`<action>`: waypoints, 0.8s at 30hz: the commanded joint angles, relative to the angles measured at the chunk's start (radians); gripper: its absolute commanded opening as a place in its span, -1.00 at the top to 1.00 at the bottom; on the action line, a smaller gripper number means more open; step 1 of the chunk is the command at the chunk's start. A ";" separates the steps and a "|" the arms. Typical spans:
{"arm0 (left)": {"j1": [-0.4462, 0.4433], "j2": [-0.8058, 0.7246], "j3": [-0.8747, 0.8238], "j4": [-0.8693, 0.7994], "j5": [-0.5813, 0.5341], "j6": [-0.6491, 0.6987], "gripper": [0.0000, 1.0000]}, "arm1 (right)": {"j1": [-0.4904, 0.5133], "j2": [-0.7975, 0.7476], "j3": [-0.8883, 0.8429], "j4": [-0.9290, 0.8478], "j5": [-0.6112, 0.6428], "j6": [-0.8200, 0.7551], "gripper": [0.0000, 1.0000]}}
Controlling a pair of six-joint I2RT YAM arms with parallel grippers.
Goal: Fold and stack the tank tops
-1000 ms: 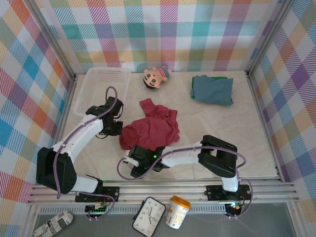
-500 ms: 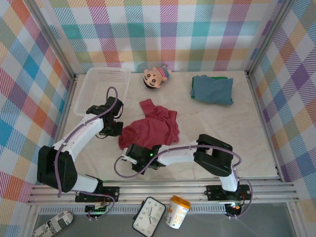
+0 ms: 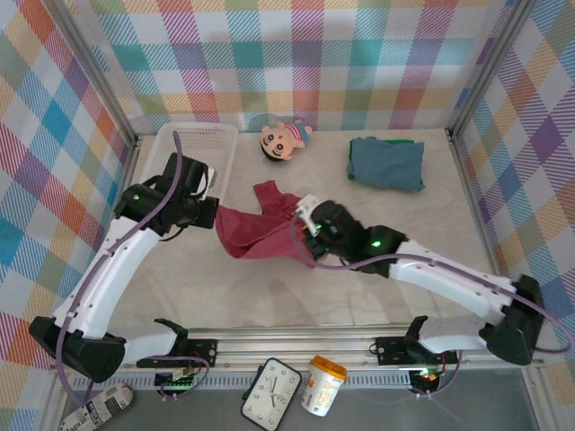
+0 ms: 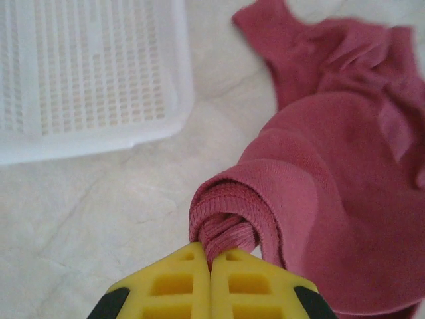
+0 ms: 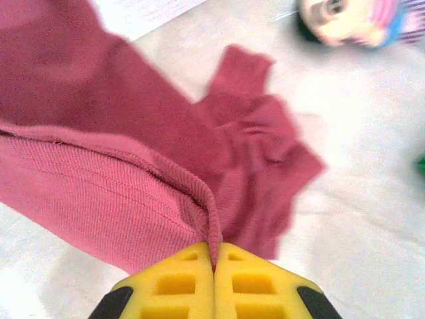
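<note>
Currently, left claw (image 3: 208,214): closed tight on a bunched, ribbed edge of the dark red tank top (image 3: 260,229); in the left wrist view the yellow fingertips (image 4: 179,279) meet with the fabric roll pinched between them.
Right claw (image 3: 308,238): closed on the opposite end of the same edge; in the right wrist view the yellow pads (image 5: 249,276) press together with a stitched hem caught at the seam line.
Dark red tank top, position: left of bench centre, at about 9 o'clock, stretched between the two claws. The left claw holds its 9 o'clock end and the right claw its 3 o'clock end.
Dark red tank top, free part: the strap end trails toward 12 o'clock, rumpled and unfolded.
Dusty blue-grey tank top (image 3: 386,163): folded, lying at 1 o'clock on the bench (image 3: 404,269), well apart from both claws.
Bright green tank top (image 3: 402,141): beneath the blue-grey one, a narrow strip showing at the pile's 12 o'clock edge.
White mesh basket (image 3: 153,171): at 10 o'clock, against the left wall, just beyond the left claw.
Doll (image 3: 283,139): at 12 o'clock, lying on its side between the basket and the folded pile.
Arms: both reach inward from the 6 o'clock edge, with the red fabric spanning the gap between their claws.
</note>
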 commanded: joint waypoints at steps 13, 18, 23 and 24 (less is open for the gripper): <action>-0.137 0.114 0.526 -0.044 -0.105 0.142 1.00 | -0.377 -0.023 0.481 -0.073 -0.105 -0.277 1.00; -0.122 0.274 0.634 0.057 -0.256 0.259 1.00 | -0.534 0.163 0.670 -0.004 -0.275 -0.256 1.00; -0.022 0.473 0.860 0.087 -0.249 0.325 1.00 | -0.615 0.376 0.910 0.029 -0.347 -0.248 1.00; -0.013 0.504 0.900 0.090 -0.253 0.344 1.00 | -0.625 0.403 0.954 0.021 -0.360 -0.242 1.00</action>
